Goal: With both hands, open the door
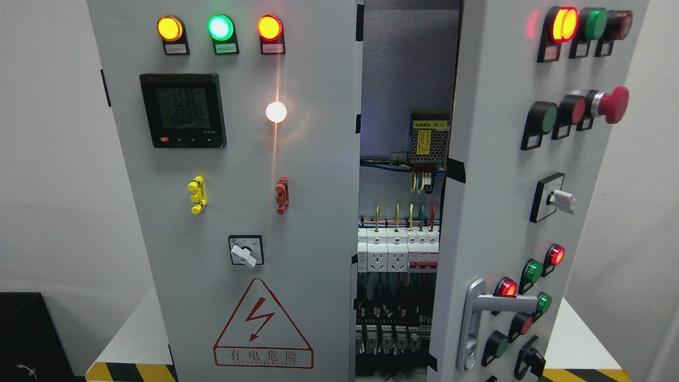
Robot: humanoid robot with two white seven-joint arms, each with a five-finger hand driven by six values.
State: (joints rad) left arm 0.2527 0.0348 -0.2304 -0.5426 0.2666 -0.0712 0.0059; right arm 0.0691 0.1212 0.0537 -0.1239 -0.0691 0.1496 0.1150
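A grey electrical cabinet fills the head view. Its left door (238,212) stands shut and carries three lit indicator lamps, a digital meter (183,110), a rotary switch (245,250) and a red warning triangle (262,326). The right door (493,185) is swung partly outward, leaving a gap that shows the wiring, breakers and sockets (398,249) inside. A silver lever handle (490,307) sits low on the right door, among push buttons and a red emergency stop (612,104). Neither of my hands nor any arm appears in the picture.
The cabinet stands on a white platform (132,339) with yellow-black hazard tape (130,372) along its front edge. A black box (32,339) sits at the lower left. White walls lie behind on both sides.
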